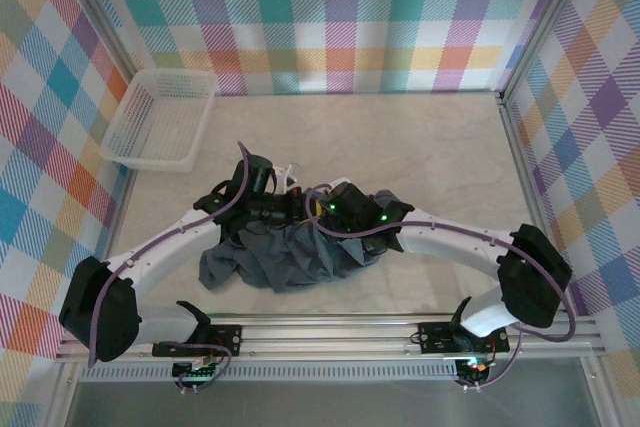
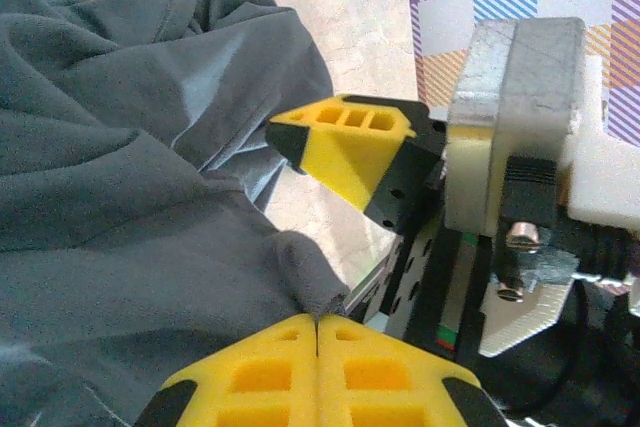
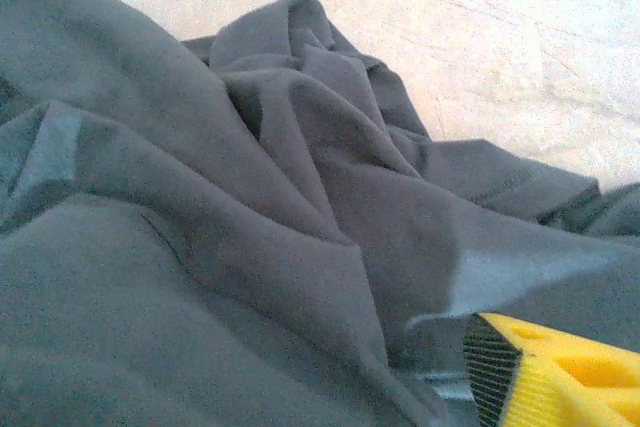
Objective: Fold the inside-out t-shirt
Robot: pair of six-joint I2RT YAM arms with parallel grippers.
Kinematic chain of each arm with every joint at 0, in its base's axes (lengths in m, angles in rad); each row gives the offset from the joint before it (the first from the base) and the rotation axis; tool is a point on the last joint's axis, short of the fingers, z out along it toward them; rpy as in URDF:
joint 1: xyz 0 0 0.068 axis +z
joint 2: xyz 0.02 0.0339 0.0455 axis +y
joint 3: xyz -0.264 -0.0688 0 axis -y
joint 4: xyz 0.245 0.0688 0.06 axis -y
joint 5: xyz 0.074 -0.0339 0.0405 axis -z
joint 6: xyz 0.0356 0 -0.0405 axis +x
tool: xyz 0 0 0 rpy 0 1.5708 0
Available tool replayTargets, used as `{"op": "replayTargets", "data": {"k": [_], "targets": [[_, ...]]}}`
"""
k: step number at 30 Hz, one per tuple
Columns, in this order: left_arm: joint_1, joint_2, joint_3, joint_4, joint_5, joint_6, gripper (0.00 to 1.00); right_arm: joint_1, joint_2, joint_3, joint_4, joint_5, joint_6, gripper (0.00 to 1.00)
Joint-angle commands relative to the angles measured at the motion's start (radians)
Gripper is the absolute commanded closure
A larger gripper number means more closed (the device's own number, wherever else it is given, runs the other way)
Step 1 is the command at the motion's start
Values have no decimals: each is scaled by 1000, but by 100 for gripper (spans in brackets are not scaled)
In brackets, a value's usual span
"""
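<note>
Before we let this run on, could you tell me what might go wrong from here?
The left gripper pinches only a small nub of the t-shirt at its tip, so the fabric may slip out when pulled. The right gripper sits close beside it, so the two could bump. The shirt lies bunched, so a pull may drag several layers.

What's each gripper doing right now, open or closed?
Left gripper: closed, pinching a fold of the inside-out t-shirt.
Right gripper: open.
</note>
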Motion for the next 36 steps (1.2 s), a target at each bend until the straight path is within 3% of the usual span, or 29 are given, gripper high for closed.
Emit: {"op": "replayTargets", "data": {"k": [1, 4, 9, 16, 21, 24, 26, 29, 31, 34, 35, 36], "targets": [[-2, -2, 13, 4, 3, 28, 100, -26, -91, 0, -125, -27, 28, 32], [-2, 3, 13, 11, 6, 26, 100, -68, -152, -62, -159, -20, 32, 45], [-2, 5, 12, 17, 8, 22, 100, -121, -196, -100, -189, -116, 23, 56], [-2, 25, 16, 38, 20, 8, 100, -137, -173, -95, -197, -192, 4, 90], [-1, 23, 21, 18, 9, 11, 100, -169, -177, -97, -198, -182, 36, 95], [13, -12, 72, -135, -54, 94, 100, -283, -208, -134, -226, -120, 41, 100], [11, -37, 162, -296, -126, 213, 100, -386, -253, -145, -226, -253, 10, 100], [-14, -15, 316, -485, -167, 381, 100, -395, -276, -100, -222, -521, -48, 100], [-18, 15, 382, -584, -286, 451, 100, -397, -271, -74, -224, -658, -49, 100], [-17, 101, 434, -713, -776, 489, 100, -401, -325, -104, -96, -867, 37, 100], [-15, 150, 449, -737, -872, 497, 100, -403, -340, -120, -37, -918, 81, 100], [-16, 187, 470, -747, -874, 506, 100, -403, -343, -125, -10, -941, 110, 100]]}}
